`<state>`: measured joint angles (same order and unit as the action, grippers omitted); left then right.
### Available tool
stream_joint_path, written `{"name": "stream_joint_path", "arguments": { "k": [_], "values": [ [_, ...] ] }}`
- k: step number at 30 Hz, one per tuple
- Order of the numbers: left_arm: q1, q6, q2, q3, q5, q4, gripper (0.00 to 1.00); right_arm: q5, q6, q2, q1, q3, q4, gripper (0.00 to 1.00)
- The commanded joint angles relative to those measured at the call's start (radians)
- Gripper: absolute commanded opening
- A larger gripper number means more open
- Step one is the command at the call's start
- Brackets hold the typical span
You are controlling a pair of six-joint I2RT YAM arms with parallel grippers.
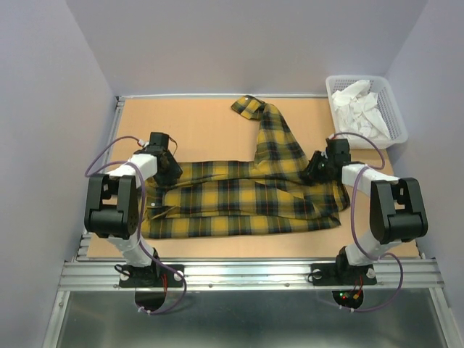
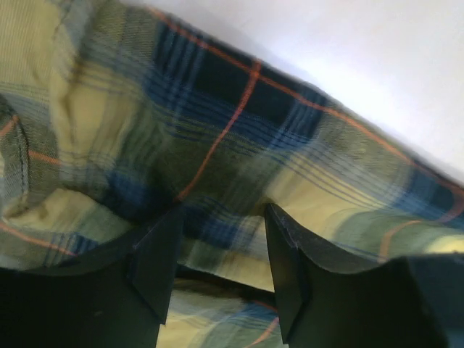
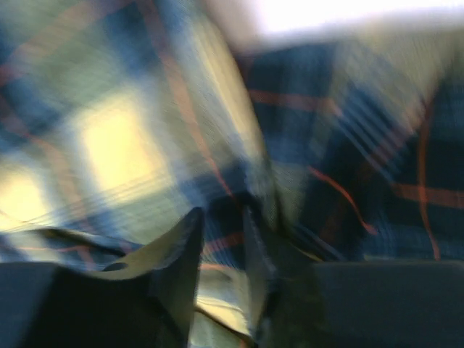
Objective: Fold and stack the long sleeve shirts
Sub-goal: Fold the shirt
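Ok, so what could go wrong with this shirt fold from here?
The left gripper stands open over the plaid shirt, so that edge may stay behind if the right gripper, seemingly pinching cloth, pulls. The loose sleeve stretching toward the far edge could drag and bunch the fold.

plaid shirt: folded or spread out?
Partly folded: the plaid shirt lies as a long band across the table, layers overlapping, but one sleeve sticks out toward the far edge.

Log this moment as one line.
left gripper: at plaid shirt, grip unclear | right gripper: pinching it | fold: unfinished
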<state>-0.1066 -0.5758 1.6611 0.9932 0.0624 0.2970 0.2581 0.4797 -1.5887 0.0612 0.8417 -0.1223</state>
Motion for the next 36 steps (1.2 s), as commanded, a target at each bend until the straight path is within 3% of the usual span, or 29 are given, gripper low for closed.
{"name": "stream_joint_path", "arguments": {
  "k": [1, 5, 13, 14, 16, 19, 20, 21, 23, 28, 36],
  "values": [
    [0.031, -0.022, -0.058, -0.105, 0.013, -0.007, 0.59, -0.092, 0.014, 0.024, 0.008, -0.091, 0.039, 0.30],
    [0.056, -0.022, -0.072, -0.149, 0.001, -0.001, 0.58, -0.143, 0.022, 0.042, 0.008, -0.144, 0.038, 0.25],
    [0.097, -0.004, -0.149, -0.110, 0.053, 0.054, 0.60, -0.169, -0.029, 0.104, 0.008, -0.080, 0.026, 0.31],
    [0.097, 0.001, -0.152, -0.097, 0.060, 0.063, 0.61, -0.160, -0.044, 0.110, 0.008, -0.064, 0.021, 0.33],
    [0.099, 0.025, -0.159, -0.064, 0.060, 0.073, 0.66, -0.123, -0.096, 0.116, 0.008, 0.001, 0.012, 0.48],
    [0.099, 0.057, -0.165, -0.024, 0.056, 0.082, 0.83, -0.085, -0.154, 0.098, 0.008, 0.083, 0.009, 0.64],
    [0.097, 0.062, -0.169, -0.016, 0.054, 0.080, 0.91, -0.063, -0.162, 0.069, 0.008, 0.149, 0.007, 0.67],
    [0.099, 0.074, -0.170, -0.004, 0.054, 0.079, 0.94, -0.045, -0.176, 0.047, 0.008, 0.183, 0.007, 0.74],
    [0.099, 0.091, -0.179, 0.004, 0.053, 0.076, 0.99, -0.011, -0.191, -0.005, 0.008, 0.261, 0.007, 0.77],
    [0.097, 0.215, -0.221, 0.019, 0.054, 0.067, 0.99, 0.072, -0.246, -0.201, 0.008, 0.521, 0.007, 0.84],
    [0.097, 0.277, -0.320, -0.065, -0.058, -0.034, 0.99, 0.171, -0.253, -0.561, 0.008, 0.919, 0.007, 0.84]
  ]
}}
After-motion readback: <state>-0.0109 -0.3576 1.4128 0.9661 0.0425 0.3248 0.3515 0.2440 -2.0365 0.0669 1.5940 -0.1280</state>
